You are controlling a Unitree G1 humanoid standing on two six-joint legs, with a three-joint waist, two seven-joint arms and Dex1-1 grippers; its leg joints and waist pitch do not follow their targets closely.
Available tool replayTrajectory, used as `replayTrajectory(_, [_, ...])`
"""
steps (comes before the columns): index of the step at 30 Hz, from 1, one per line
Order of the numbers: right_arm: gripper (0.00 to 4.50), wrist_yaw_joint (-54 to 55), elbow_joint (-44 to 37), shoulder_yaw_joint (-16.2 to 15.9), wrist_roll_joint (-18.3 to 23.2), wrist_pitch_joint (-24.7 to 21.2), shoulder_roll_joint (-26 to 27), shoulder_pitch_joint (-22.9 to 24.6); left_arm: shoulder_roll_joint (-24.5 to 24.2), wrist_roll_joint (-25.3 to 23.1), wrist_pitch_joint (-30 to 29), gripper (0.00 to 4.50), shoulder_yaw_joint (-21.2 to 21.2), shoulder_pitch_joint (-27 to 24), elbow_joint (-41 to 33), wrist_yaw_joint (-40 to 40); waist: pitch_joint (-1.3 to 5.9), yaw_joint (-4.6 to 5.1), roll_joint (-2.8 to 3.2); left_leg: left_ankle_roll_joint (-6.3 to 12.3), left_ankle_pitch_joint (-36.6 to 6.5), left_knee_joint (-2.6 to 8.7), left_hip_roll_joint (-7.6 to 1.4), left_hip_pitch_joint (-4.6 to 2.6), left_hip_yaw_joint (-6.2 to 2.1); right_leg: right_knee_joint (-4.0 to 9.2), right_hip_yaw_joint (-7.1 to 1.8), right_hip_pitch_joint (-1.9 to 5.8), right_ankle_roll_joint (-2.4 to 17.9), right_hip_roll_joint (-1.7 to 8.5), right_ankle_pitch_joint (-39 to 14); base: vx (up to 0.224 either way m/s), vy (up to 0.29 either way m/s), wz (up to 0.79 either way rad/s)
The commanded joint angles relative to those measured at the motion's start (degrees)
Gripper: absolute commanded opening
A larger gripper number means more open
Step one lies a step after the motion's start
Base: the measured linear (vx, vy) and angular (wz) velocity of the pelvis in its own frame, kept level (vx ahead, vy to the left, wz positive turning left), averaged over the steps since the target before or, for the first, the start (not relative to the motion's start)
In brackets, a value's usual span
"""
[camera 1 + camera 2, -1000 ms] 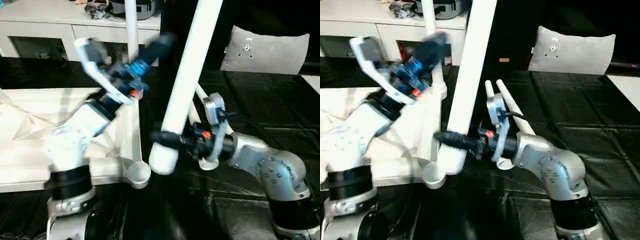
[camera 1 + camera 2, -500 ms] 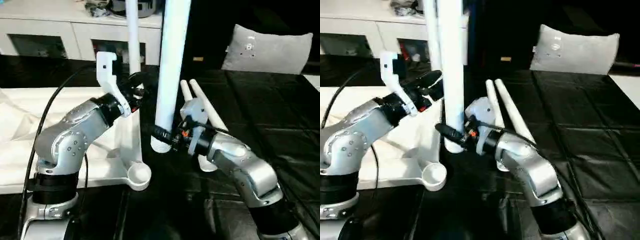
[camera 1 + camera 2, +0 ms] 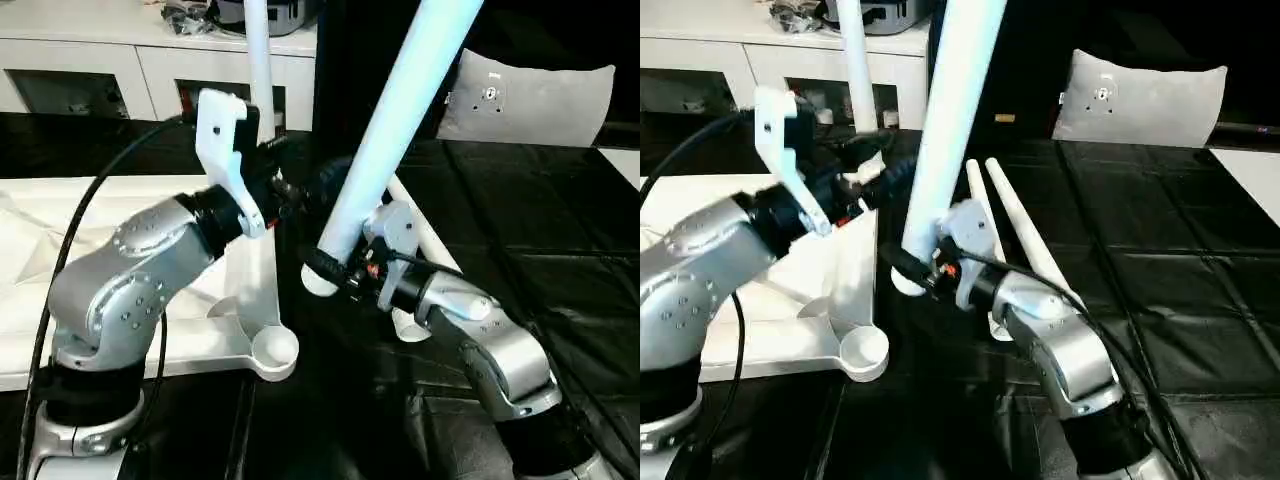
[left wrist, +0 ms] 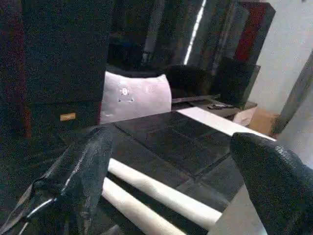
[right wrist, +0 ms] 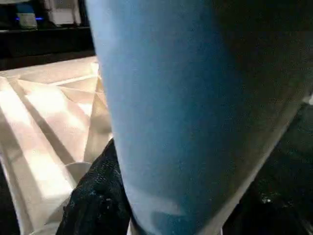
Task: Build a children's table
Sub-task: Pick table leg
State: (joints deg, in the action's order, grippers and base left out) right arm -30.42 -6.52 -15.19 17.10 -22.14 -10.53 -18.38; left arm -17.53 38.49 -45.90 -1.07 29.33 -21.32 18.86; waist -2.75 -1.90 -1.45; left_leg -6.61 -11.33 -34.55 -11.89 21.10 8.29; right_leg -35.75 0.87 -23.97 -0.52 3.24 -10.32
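Observation:
The white tabletop (image 3: 200, 338) lies upside down on the left, its near corner socket (image 3: 274, 350) empty. One leg (image 3: 258, 60) stands upright at its far corner. My right gripper (image 3: 325, 268) is shut on the thick lower end of another leg (image 3: 390, 140), which leans up and to the right. That end hangs just right of the tabletop's edge, beyond the empty socket. My left gripper (image 3: 300, 185) is open and empty, close to the held leg's left side. Two more legs (image 4: 156, 191) lie on the black mat behind the right gripper.
A grey-white pillow-like bag (image 3: 530, 100) rests at the back right on the black mat (image 3: 540, 230). A white cabinet (image 3: 100, 60) with clutter on top runs along the back left. My silver left forearm (image 3: 140, 260) crosses over the tabletop.
The held leg has tipped from upright to leaning right at its top. My left arm came down from a raised swing and its gripper now sits close beside that leg.

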Motion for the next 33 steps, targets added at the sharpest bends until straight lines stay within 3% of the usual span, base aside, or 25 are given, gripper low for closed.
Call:
replayTrajectory(1, [1.9,1.8,-0.5,2.0,0.3,-0.3,0.8,-0.2,-0.5,-1.3,0.6,4.31,0.9,-1.1,0.4,-0.5,3.44,0.1,0.4,-1.95,-9.1,3.78,0.4,0.2,1.12,4.16,-1.29,3.23,6.8,1.69,-12.5,0.0,0.0,0.0])
replayTrajectory(7, [1.9,5.0,-2.9,3.8,1.4,-2.8,2.5,2.0,-0.7,-7.5,5.1,4.31,-3.9,-5.6,4.4,-6.3,3.35,0.36,0.47,-2.01,-10.1,3.92,0.42,0.09,1.02,4.34,-1.28,3.13,5.9,1.55,-13.2,0.0,0.0,0.0])
replayTrajectory(8, [1.9,5.2,-3.0,3.8,1.4,-3.0,2.6,2.1,-0.7,-7.9,5.5,4.31,-4.2,-5.9,4.6,-6.6,3.37,0.31,0.62,-1.96,-10.0,3.93,0.41,0.07,1.0,4.37,-1.3,3.1,5.9,1.54,-12.9,0.0,0.0,0.0])
replayTrajectory(9, [1.9,8.9,-4.4,4.5,1.1,-5.5,4.1,3.6,-0.7,-10.2,6.3,4.31,-6.1,-9.7,4.7,-9.4,3.35,0.34,1.07,-2.22,-9.6,4.02,0.28,0.03,0.9,4.29,-1.32,3.09,6.1,1.54,-11.4,0.0,0.0,0.0])
replayTrajectory(11, [1.9,10.8,-5.3,4.8,0.8,-6.8,4.8,4.5,-0.4,-10.8,6.4,4.31,-7.2,-12.0,4.1,-10.9,3.45,0.48,0.7,-2.44,-10.0,4.06,0.38,0.04,0.94,4.28,-1.27,3.18,6.0,1.5,-11.7,0.0,0.0,0.0])
replayTrajectory(16, [1.9,13.0,-7.3,4.5,-1.5,-6.1,4.9,5.6,-1.9,-13.1,7.8,4.31,-5.9,-17.0,0.6,-10.2,3.27,0.21,0.9,-2.35,-11.8,4.2,0.1,-0.34,0.95,4.42,-1.38,2.54,5.8,1.58,-12.8,0.0,0.0,0.0])
replayTrajectory(17, [1.9,13.4,-8.0,4.7,-2.2,-4.2,5.0,6.1,-1.0,-13.6,9.5,4.31,-5.8,-19.0,-0.6,-10.4,3.14,0.24,0.43,-2.29,-12.4,4.25,0.12,-0.31,1.05,4.6,-1.4,2.45,5.7,1.53,-13.6,0.0,0.0,0.0])
replayTrajectory(20, [1.9,14.4,-10.6,7.1,0.2,-4.8,6.3,7.6,0.6,-15.2,11.6,4.31,-4.9,-22.1,-2.5,-11.6,2.94,0.25,0.08,-2.0,-15.0,4.5,0.04,-0.13,0.95,4.95,-1.45,2.32,3.9,1.67,-17.8,0.0,0.0,0.0])
replayTrajectory(22, [1.9,16.4,-11.8,8.0,0.4,-5.6,7.3,8.4,1.9,-15.3,11.9,4.31,-5.1,-23.1,-3.0,-12.6,2.99,0.28,0.02,-1.5,-14.3,4.37,0.2,0.26,1.09,5.0,-1.72,2.53,3.3,2.08,-18.1,0.0,0.0,0.0])
replayTrajectory(24, [1.9,17.9,-12.7,8.8,1.3,-8.4,7.7,9.3,2.5,-16.1,12.3,4.31,-4.5,-23.6,-3.1,-13.2,3.15,0.04,-0.05,0.66,-12.8,3.91,0.7,0.72,1.47,5.45,-2.41,2.77,2.8,2.89,-20.7,0.0,0.0,0.0])
replayTrajectory(26, [1.9,18.7,-12.9,9.6,2.1,-11.2,7.8,10.7,3.3,-16.6,12.5,4.31,-3.9,-23.7,-2.9,-13.9,3.31,-0.58,-0.36,5.13,-10.0,2.69,1.28,1.48,1.66,6.61,-4.07,3.41,2.0,4.93,-25.4,0.0,0.0,0.0])
replayTrajectory(27, [1.9,18.6,-12.8,9.6,2.1,-11.4,7.8,11.2,3.5,-16.4,12.4,4.31,-3.7,-23.7,-2.9,-13.8,3.35,-1.05,-0.55,7.32,-8.7,1.8,1.12,1.77,1.12,7.34,-5.09,3.65,2.1,6.59,-28.3,0.0,0.0,0.0])
replayTrajectory(29, [1.9,18.2,-12.8,9.7,2.6,-11.3,7.8,11.7,3.4,-16.9,12.4,4.31,-3.2,-23.7,-2.9,-13.7,3.66,-1.46,-0.64,10.06,-6.1,1.34,0.76,2.25,0.43,7.48,-5.6,4.03,3.7,7.58,-28.0,-0.003,0.032,0.0])
replayTrajectory(30, [1.9,17.9,-12.8,9.8,3.0,-11.1,7.8,12.0,3.3,-17.3,12.5,4.31,-2.9,-23.8,-2.9,-13.7,3.72,-1.13,-0.13,11.36,-4.8,1.91,0.64,1.77,0.88,6.89,-4.63,3.15,5.2,6.14,-24.3,-0.009,0.091,0.03])
replayTrajectory(32, [1.9,18.6,-12.1,9.1,0.4,-10.3,7.2,12.3,3.6,-17.8,13.1,4.31,-2.7,-24.0,-3.1,-13.7,3.69,-0.59,-0.46,12.86,-4.8,2.48,0.86,1.01,1.66,6.36,-3.43,2.49,6.5,4.53,-20.5,-0.008,0.103,0.05])
replayTrajectory(33, [1.9,18.9,-11.7,8.7,-0.7,-9.9,7.0,12.3,3.8,-18.0,13.2,4.31,-2.7,-24.1,-3.2,-13.8,3.64,-0.21,-0.29,14.59,-4.9,2.72,1.1,0.45,1.99,6.02,-2.98,2.24,7.3,4.0,-17.6,-0.002,0.124,0.05])
